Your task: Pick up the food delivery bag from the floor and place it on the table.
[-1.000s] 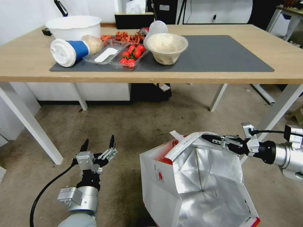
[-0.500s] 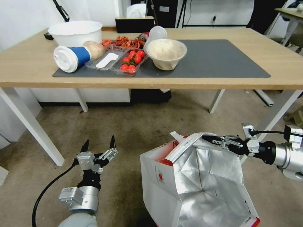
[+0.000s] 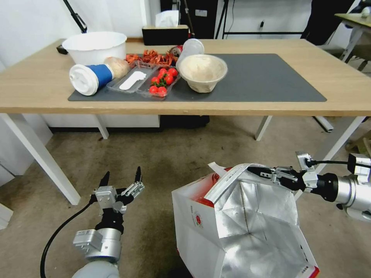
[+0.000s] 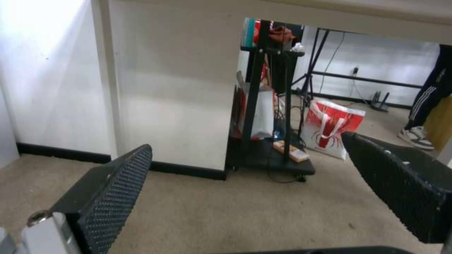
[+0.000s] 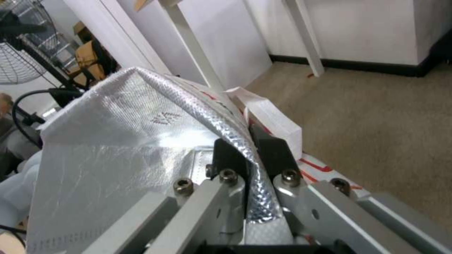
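Now the right gripper (image 3: 255,169) pinches the bag (image 3: 235,224) by its foil rim, holding still; the left gripper (image 3: 120,178) hangs spread. Next, it must clear the table (image 3: 193,105) edge.

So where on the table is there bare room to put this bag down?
The right half of the dark mat, past the tan bowl, is bare, as is the wood beyond it on the table. The left half is crowded: cup, tomato tray, white tub.
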